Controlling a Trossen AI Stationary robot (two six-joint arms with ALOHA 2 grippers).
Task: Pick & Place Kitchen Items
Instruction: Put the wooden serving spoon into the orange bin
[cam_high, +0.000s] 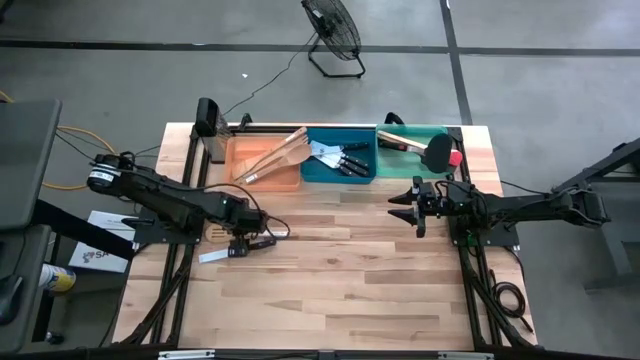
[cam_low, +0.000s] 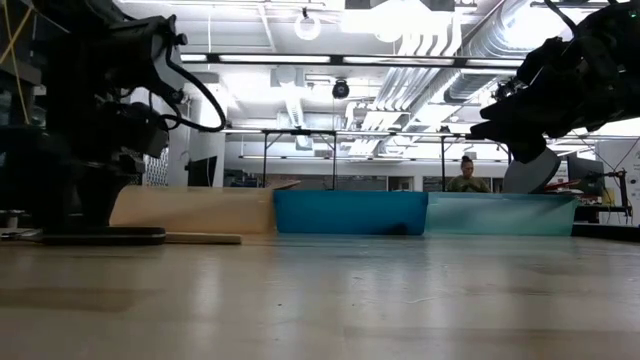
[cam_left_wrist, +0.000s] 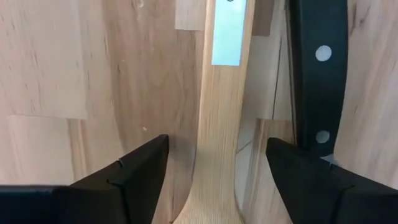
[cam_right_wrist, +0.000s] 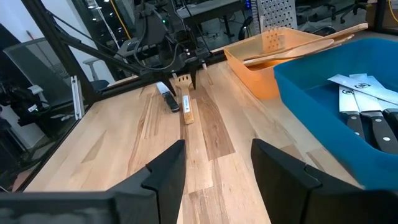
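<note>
Wooden slotted spatula lies flat on the bench beside a black-handled knife. Left pincer is spread wide on both sides of its handle. Right pincer hangs spread near the blue bin.

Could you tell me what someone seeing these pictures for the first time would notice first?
Probably the three bins in a row at the table's far edge: the orange bin with wooden utensils, the blue bin with black-handled knives, and the green bin. Next, the left gripper, open, straddling a wooden slotted spatula that lies beside a knife on the table's left side. The right gripper waits open near the green bin.
</note>
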